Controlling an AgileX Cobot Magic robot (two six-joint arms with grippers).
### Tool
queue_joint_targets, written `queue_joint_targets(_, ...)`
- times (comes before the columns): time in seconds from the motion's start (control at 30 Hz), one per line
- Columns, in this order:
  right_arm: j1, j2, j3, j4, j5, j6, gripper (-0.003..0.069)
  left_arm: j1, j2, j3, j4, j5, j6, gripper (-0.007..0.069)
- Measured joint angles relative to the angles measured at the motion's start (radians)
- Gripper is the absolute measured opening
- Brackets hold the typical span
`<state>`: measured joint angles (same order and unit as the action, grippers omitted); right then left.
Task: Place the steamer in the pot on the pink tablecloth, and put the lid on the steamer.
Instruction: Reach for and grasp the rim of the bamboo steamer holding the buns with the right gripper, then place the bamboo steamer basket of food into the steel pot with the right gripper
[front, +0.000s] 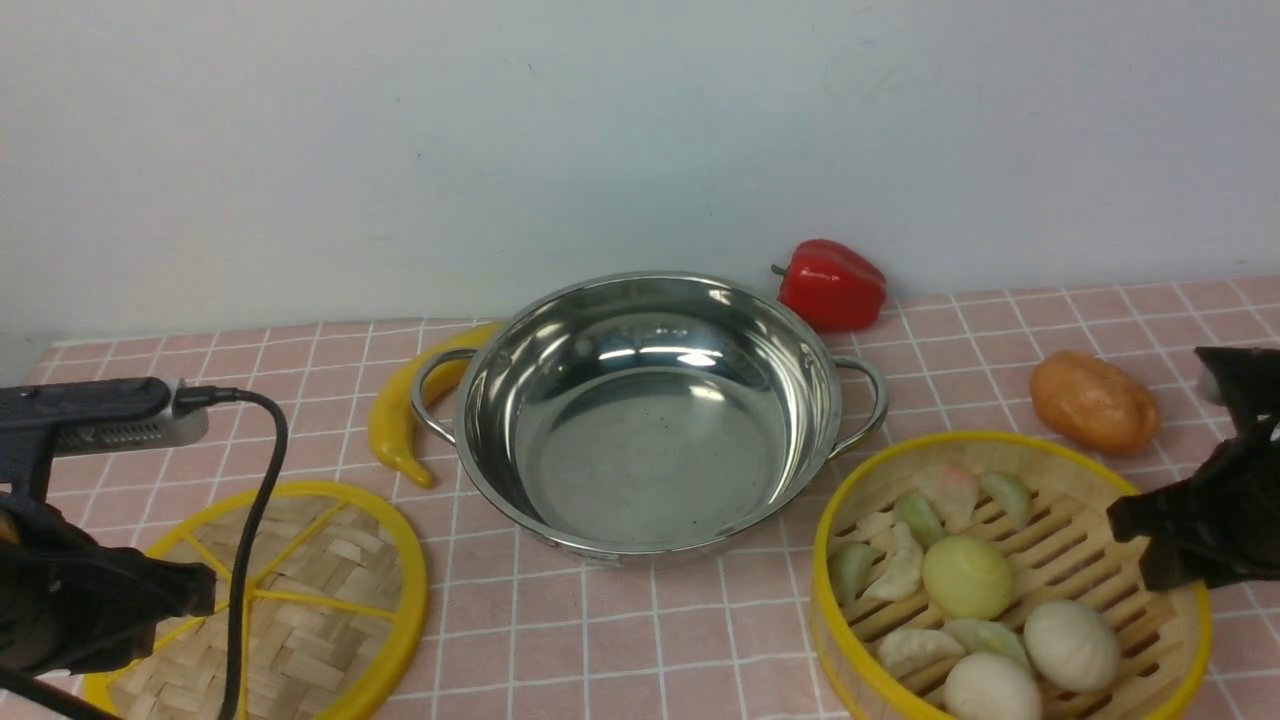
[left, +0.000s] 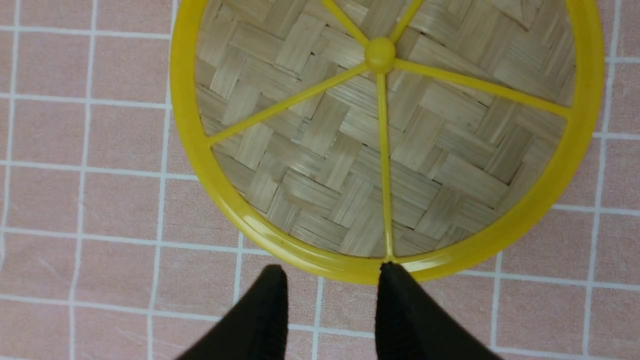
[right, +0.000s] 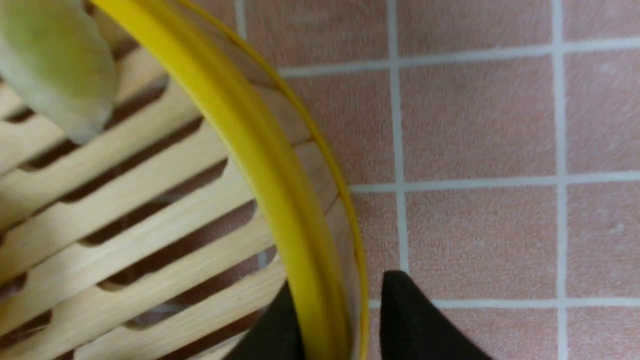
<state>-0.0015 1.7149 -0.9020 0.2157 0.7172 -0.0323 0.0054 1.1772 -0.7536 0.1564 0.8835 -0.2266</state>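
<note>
You have the pot (front: 650, 460), shiny steel with two loop handles, standing mid-cloth on the pink tablecloth (front: 620, 640), its bare bottom showing only reflections. The steamer (front: 1000, 438), slatted bamboo with yellow rims, sits on the cloth right of the pot and nearer you. It holds pale dumplings (front: 900, 570) and round buns (front: 1070, 645).

Your right gripper (right: 340, 282) straddles the steamer's wall, one finger inside and one outside. A gap shows at the outer finger, so it is not clamped.

The lid (front: 330, 590), woven bamboo under yellow spokes, lies flat left of the pot. Your left gripper (left: 330, 272) stands parted and empty at the lid's rim. A black cable (front: 245, 560) crosses over the lid.

A yellow banana (front: 395, 420) lies just beside the pot's left handle. A red pepper (front: 830, 285) sits behind the pot, and an orange lump (front: 1095, 400) lies beyond the steamer.
</note>
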Motion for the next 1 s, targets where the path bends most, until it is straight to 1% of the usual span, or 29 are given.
queue_joint_targets(0.03, 0.0, 0.0, 0.0, 0.0, 0.011, 0.0, 0.0139, 0.0, 0.0, 0.0, 0.0, 0.0, 0.0, 0.0241)
queue_joint_targets(0.07, 0.0, 0.0, 0.0, 0.0, 0.014, 0.0, 0.0121, 0.0, 0.0, 0.0, 0.0, 0.0, 0.0, 0.0241)
queue_joint_targets(0.1, 0.002, -0.003, -0.004, -0.02, 0.032, 0.0, 0.0068, 0.0, 0.0, 0.0, 0.0, 0.0, 0.0, 0.0241)
queue_joint_targets(0.13, 0.002, -0.003, -0.006, -0.041, 0.051, 0.0, 0.0059, 0.0, 0.0, 0.0, 0.0, 0.0, 0.0, 0.0241)
queue_joint_targets(0.3, 0.002, -0.04, -0.006, -0.128, 0.169, 0.013, 0.0056, 0.0, 0.0, 0.0, 0.0, 0.0, 0.0, 0.0241)
queue_joint_targets(0.37, 0.002, -0.057, -0.006, -0.14, 0.194, 0.023, 0.0056, 0.0, 0.0, 0.0, 0.0, 0.0, 0.0, 0.0241)
queue_joint_targets(0.43, 0.002, -0.104, -0.004, -0.158, 0.26, 0.032, 0.0056, 0.0, 0.0, 0.0, 0.0, 0.0, 0.0, 0.0241)
queue_joint_targets(0.53, 0.002, -0.151, -0.007, -0.167, 0.308, 0.032, 0.0056, 0.0, 0.0, 0.0, 0.0, 0.0, 0.0, 0.0241)
queue_joint_targets(0.6, 0.002, -0.217, -0.036, -0.169, 0.379, 0.032, 0.0056, 0.0, 0.0, 0.0, 0.0, -0.001, 0.0, 0.0241)
queue_joint_targets(0.63, 0.002, -0.217, -0.036, -0.169, 0.379, 0.032, 0.0056, 0.0, 0.0, 0.0, 0.0, -0.001, 0.0, 0.0241)
queue_joint_targets(0.73, 0.007, -0.268, -0.137, -0.147, 0.485, 0.032, 0.0056, 0.0, 0.0, 0.0, 0.0, -0.001, 0.0, 0.0241)
queue_joint_targets(0.8, 0.034, -0.269, -0.224, -0.136, 0.511, 0.032, 0.0056, 0.0, 0.0, 0.0, 0.0, -0.001, 0.0, 0.0241)
queue_joint_targets(0.83, 0.034, -0.269, -0.234, -0.133, 0.511, 0.032, 0.0056, 0.0, 0.0, 0.0, 0.0, -0.001, 0.0, 0.0241)
queue_joint_targets(0.87, 0.066, -0.256, -0.304, -0.126, 0.515, 0.039, 0.0056, 0.0, 0.0, 0.0, 0.0, -0.002, 0.0, 0.0241)
queue_joint_targets(0.9, 0.083, -0.248, -0.325, -0.123, 0.515, 0.041, 0.0056, 0.0, 0.0, 0.0, 0.0, -0.002, 0.0, 0.0241)
queue_joint_targets(1.0, 0.212, -0.144, -0.553, -0.101, 0.518, 0.083, 0.0056, 0.0, 0.0, 0.0, 0.0, -0.002, 0.0, 0.0241)
